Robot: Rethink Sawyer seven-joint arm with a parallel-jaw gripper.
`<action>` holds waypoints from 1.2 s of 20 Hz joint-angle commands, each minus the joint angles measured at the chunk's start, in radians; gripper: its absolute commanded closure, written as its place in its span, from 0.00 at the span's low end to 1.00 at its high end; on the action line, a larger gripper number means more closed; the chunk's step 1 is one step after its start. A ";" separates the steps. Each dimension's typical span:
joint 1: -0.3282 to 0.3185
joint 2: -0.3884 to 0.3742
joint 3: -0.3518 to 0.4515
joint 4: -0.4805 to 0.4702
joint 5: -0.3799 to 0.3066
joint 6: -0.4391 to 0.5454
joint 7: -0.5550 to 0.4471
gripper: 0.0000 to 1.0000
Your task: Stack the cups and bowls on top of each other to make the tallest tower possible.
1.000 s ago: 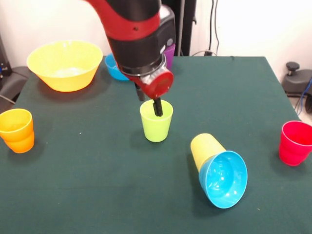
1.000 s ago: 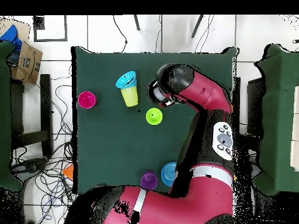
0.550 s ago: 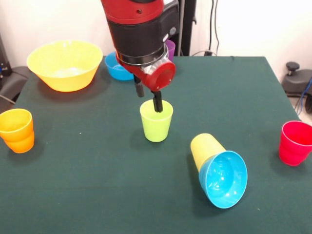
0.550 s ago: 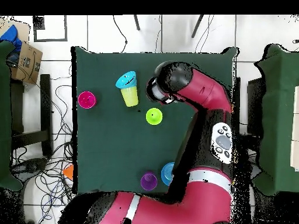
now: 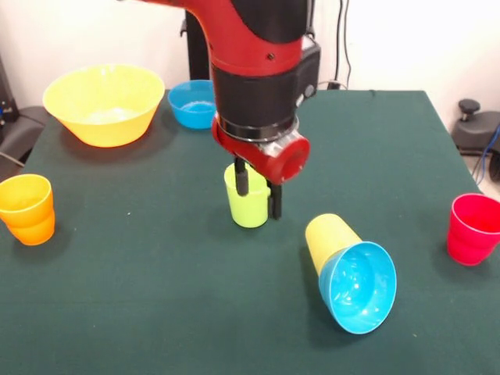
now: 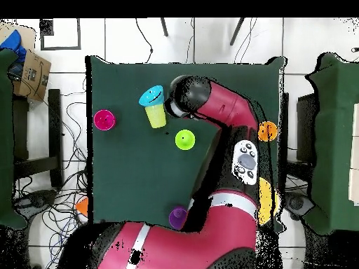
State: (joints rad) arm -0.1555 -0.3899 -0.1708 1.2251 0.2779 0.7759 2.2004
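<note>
Front view
End effector: at frame centre under the red wrist, its two black fingers spread apart and hanging down in front of the lime green cup; whether they touched the cup could not be told.
Lime green cup: upright on the green counter, just left of centre, partly hidden by the fingers.
Yellow cup: on its side at lower right of centre, with a small blue bowl seated in its mouth, the bowl's opening turned toward the lower edge.
Red cup: upright at the right edge.
Orange cup: upright at the left edge.
Large yellow bowl: upright at upper left.
Second blue bowl: just right of the large yellow bowl, upper centre.

Overhead view
Arm: reached from the bottom of the frame up to the upper centre of the counter.
Lime green cup: centre, mouth up.
Yellow cup and blue bowl: upper left of centre, joined.
Red cup: left side.
Purple cup: lower centre, beside the arm.
</note>
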 commanded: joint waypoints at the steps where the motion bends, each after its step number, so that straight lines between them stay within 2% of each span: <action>1: 0.032 0.102 0.049 -0.060 0.024 -0.050 0.208 0.00; 8: 0.055 0.135 0.033 -0.096 0.046 -0.086 0.232 0.00; 14: 0.072 0.131 0.020 -0.096 0.070 -0.065 0.235 0.00; 20: 0.085 0.150 0.001 -0.156 0.105 -0.001 0.264 0.00; 24: 0.092 0.152 -0.003 -0.166 0.124 -0.003 0.274 0.00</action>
State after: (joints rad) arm -0.0875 -0.2482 -0.2144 1.1224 0.3640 0.7407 2.2305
